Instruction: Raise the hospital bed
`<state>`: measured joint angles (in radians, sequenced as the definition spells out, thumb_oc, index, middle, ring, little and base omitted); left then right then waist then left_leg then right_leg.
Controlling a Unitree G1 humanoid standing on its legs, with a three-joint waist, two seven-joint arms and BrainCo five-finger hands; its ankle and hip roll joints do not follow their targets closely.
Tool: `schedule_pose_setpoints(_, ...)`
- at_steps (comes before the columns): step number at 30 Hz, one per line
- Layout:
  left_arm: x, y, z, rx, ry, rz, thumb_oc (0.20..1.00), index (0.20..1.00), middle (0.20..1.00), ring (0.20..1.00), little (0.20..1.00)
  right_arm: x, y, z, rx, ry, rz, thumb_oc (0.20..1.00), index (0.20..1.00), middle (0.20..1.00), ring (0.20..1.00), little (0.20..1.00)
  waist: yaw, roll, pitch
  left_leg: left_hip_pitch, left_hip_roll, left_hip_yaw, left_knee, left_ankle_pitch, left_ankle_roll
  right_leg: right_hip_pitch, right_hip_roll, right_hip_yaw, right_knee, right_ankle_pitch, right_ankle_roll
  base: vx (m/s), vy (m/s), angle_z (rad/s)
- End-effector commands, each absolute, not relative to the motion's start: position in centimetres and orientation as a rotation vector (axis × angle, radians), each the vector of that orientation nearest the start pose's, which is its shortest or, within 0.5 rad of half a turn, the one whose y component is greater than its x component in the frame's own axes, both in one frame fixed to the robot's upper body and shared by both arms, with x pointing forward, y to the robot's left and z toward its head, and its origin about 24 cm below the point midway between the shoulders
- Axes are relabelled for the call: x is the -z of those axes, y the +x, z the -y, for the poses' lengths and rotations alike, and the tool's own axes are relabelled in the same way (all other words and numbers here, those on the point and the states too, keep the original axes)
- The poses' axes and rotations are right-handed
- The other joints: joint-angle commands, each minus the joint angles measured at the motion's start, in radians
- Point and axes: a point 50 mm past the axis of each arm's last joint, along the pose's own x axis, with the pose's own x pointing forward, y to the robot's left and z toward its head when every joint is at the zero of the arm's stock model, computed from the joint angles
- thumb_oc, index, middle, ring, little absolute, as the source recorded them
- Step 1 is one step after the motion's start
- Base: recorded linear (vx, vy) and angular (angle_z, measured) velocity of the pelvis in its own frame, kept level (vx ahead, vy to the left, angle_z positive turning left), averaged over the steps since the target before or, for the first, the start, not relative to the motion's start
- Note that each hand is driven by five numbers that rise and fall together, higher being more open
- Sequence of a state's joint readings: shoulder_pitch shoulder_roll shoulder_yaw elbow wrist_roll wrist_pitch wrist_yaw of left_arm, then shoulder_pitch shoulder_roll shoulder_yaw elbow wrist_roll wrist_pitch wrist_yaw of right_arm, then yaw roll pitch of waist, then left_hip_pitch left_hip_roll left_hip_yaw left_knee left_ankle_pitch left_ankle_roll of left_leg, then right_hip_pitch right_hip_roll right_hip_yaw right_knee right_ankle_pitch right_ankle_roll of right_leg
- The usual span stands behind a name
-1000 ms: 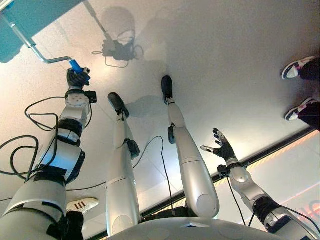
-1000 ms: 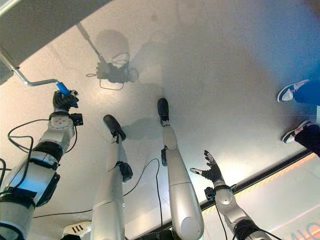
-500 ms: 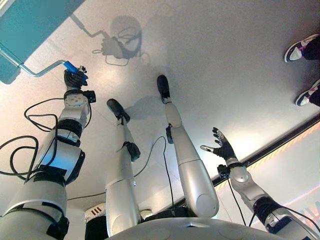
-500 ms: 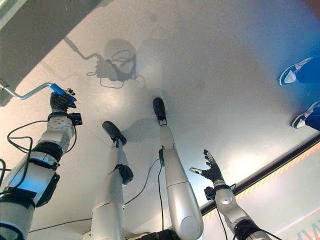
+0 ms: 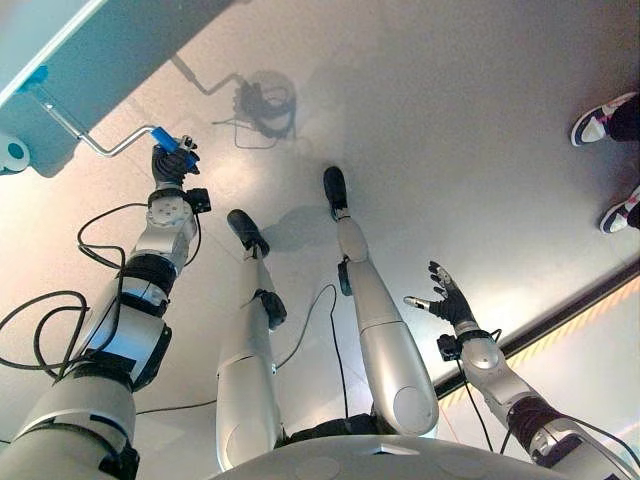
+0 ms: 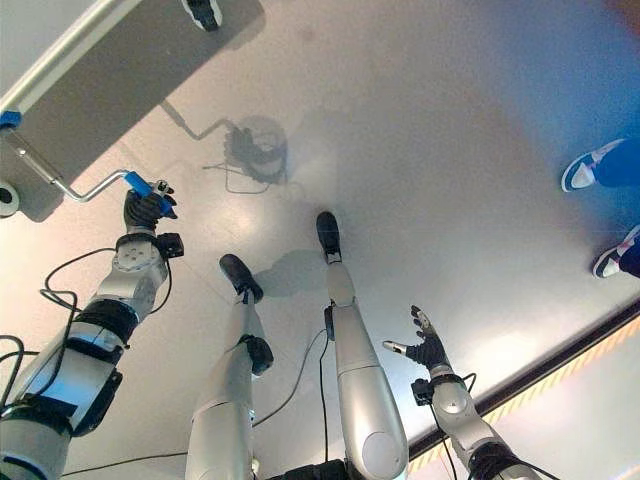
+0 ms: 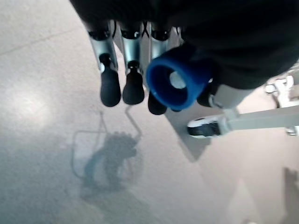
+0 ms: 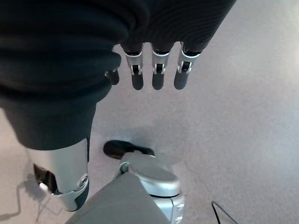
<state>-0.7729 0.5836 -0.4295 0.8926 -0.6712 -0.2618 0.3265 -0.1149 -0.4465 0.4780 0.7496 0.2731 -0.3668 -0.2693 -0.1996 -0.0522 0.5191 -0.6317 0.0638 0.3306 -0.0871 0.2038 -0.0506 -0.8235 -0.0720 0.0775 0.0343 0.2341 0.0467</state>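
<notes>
The bent metal crank (image 5: 95, 140) is silver with a bright blue grip (image 7: 176, 83). The smooth floor (image 5: 450, 120) is pale grey, crossed by a black-and-orange stripe (image 5: 570, 310).

The grey-blue hospital bed frame (image 5: 90, 70) is cut off by the upper left corner of both eye views, so its height and mattress cannot be judged. The bent silver crank rod (image 5: 75, 125) meets the frame under a small blue fitting (image 6: 10, 119), the joint too small to read. The blue cylindrical crank handle (image 7: 176, 83) is partly covered by the left hand (image 7: 135, 60). A person's white-and-dark shoes (image 5: 602, 118) are cropped at the right edge.
</notes>
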Motion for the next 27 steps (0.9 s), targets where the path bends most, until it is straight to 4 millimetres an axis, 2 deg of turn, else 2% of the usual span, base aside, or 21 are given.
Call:
schedule_pose_setpoints(1, -18.5, 38.6, -20.6, -0.142, 0.086, 0.402, 0.2, 0.2, 0.2, 0.2, 0.2, 7.0, 20.0, 24.2, 0.067, -0.421, -0.396, 1.0, 1.0, 1.0, 1.0, 1.0, -0.036, 0.082, 0.001, 0.057, 0.007, -0.057, 0.062, -0.074, -0.02, 0.015, 0.012, -0.039, 0.132, -0.125, 0.079, 0.0, 0.007, 0.19)
schedule_pose_setpoints(4, -18.6, 37.9, -20.7, -0.121, 0.06, 0.435, 0.2, 0.2, 0.2, 0.2, 0.2, 7.0, 20.1, 24.5, 0.088, -0.424, -0.4, 1.0, 1.0, 1.0, 1.0, 1.0, -0.016, 0.091, 0.001, 0.075, -0.001, -0.07, 0.055, -0.071, -0.017, 0.043, -0.001, -0.056, 0.126, -0.126, 0.08, -0.04, 0.024, 0.09)
schedule_pose_setpoints(5, -18.8, 37.8, -20.7, -0.119, 0.058, 0.446, 0.2, 0.2, 0.2, 0.2, 0.2, 6.9, 20.3, 24.5, 0.088, -0.425, -0.394, 1.0, 1.0, 1.0, 1.0, 1.0, -0.014, 0.088, 0.001, 0.051, -0.002, -0.059, 0.06, -0.041, -0.01, 0.025, -0.004, -0.063, 0.121, -0.092, 0.071, -0.09, -0.003, 0.05)
schedule_pose_setpoints(15, -19.2, 35.9, -21.6, -0.108, 0.02, 0.519, 0.2, 0.2, 0.2, 0.2, 0.2, 6.6, 20.6, 24.7, 0.114, -0.425, -0.387, 1.0, 1.0, 1.0, 1.0, 1.0, 0.034, 0.086, 0.001, 0.062, -0.015, -0.112, 0.053, -0.035, -0.002, 0.072, -0.041, -0.109, 0.115, -0.101, 0.075, -0.01, 0.025, 0.14)
schedule_pose_setpoints(27, -17.8, 34.5, -24.0, -0.177, -0.012, 0.5, 0.2, 0.2, 0.2, 0.2, 0.2, 7.1, 20.1, 25.0, 0.129, -0.438, -0.416, 1.0, 1.0, 1.0, 1.0, 1.0, 0.077, 0.073, 0.001, 0.044, -0.032, -0.149, 0.064, -0.035, 0.007, 0.102, -0.08, -0.157, 0.116, -0.113, 0.081, 0.0, 0.026, 0.13)
